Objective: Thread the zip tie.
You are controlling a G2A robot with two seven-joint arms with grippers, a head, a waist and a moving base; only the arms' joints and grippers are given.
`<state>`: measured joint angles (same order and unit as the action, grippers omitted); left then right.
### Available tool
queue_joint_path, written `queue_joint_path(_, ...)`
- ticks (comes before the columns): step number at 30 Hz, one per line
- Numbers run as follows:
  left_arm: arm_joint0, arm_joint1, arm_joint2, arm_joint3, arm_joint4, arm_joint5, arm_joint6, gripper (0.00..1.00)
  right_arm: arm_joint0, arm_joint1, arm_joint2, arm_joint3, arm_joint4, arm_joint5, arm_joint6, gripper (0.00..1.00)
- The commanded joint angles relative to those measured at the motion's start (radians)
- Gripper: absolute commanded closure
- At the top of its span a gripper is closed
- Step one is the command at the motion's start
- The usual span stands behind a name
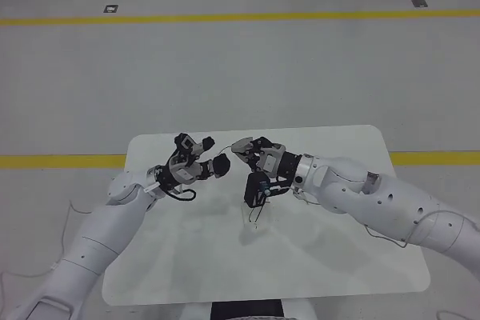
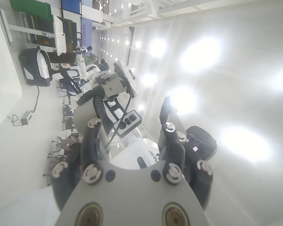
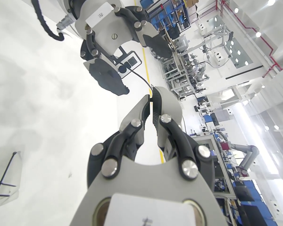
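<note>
**Zip tie (image 3: 143, 80) pinched at the right arm's tips, its free end reaching into the left arm's open fingers**

The left gripper (image 3: 148, 72) hangs in the air over the tabletop (image 1: 328, 256), near the far edge and left of that edge's middle; its fingers are spread wide and carry nothing; the opening faces the other arm.

Between the two arms runs the tie, a thin black strip held clear of the tabletop; its long axis lies roughly along the far edge. One end sits at or just inside the gap between the left fingers, and the other is at the right arm. I cannot tell whether the strip touches either left pad, nor which end is the head and which the tail. It looks like a single slightly bowed run, not yet a loop, so the threading seems not yet done.

The right gripper (image 3: 151, 94) sits just beside the left one, toward the middle of the far edge; its fingers are clamped on the tie at their very tips, so almost the whole strip sticks out free ahead of them.

The coming move seems to turn on that one line. The free end lies straight out from the right tips, and the left gripper is much the nearer to it. Closing the left fingers might be enough to take it, if the strip is centred between the pads. A strip this thin will likely flex or slide aside under a glancing touch.

A clear packet (image 3: 4, 182) with more black strips lies flat on the tabletop, almost directly below the right gripper.
</note>
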<state>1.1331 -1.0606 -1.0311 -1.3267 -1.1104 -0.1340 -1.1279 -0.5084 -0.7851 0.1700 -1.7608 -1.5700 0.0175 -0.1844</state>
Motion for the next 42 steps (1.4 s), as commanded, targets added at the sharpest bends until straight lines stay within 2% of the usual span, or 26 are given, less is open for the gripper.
queue_joint_path(1, 0.005, -0.002, 0.004, -0.01, 0.002, 0.004, 0.002, 0.51, 0.0, 0.0, 0.0, 0.0, 0.0, 0.0, 0.0, 1.0)
queue_joint_path(9, 0.017, -0.007, 0.004, -0.024, 0.013, 0.008, 0.019, 0.51, 0.0, 0.0, 0.0, 0.0, 0.0, 0.0, 0.0, 1.0)
queue_joint_path(13, 0.021, -0.007, 0.008, -0.022, 0.046, 0.01, 0.025, 0.47, 0.0, 0.0, 0.0, 0.0, 0.0, 0.0, 0.0, 1.0)
queue_joint_path(15, 0.021, -0.005, 0.01, -0.02, 0.094, 0.011, 0.03, 0.44, 0.0, 0.0, 0.0, 0.0, 0.0, 0.0, 0.0, 1.0)
queue_joint_path(20, 0.036, -0.007, 0.001, -0.043, 0.079, 0.003, 0.046, 0.42, 0.0, 0.0, 0.0, 0.0, 0.0, 0.0, 0.0, 1.0)
queue_joint_path(23, 0.045, -0.008, -0.016, -0.064, 0.048, -0.005, 0.061, 0.47, 0.0, 0.0, 0.0, 0.0, 0.0, 0.0, 0.0, 1.0)
queue_joint_path(28, 0.048, -0.007, -0.04, -0.072, 0.038, 0.0, 0.074, 0.58, 0.0, 0.0, 0.0, 0.0, 0.0, 0.0, 0.0, 1.0)
queue_joint_path(31, 0.043, -0.005, -0.048, -0.068, 0.06, 0.008, 0.066, 0.61, 0.0, 0.0, 0.0, 0.0, 0.0, 0.0, 0.0, 1.0)
queue_joint_path(38, 0.031, -0.008, -0.058, -0.055, 0.043, 0.031, 0.056, 0.67, 0.0, 0.0, 0.0, 0.0, 0.0, 0.0, 0.0, 1.0)
queue_joint_path(42, 0.023, -0.011, -0.057, -0.049, 0.036, 0.037, 0.055, 0.67, 0.0, 0.0, 0.0, 0.0, 0.0, 0.0, 0.0, 1.0)
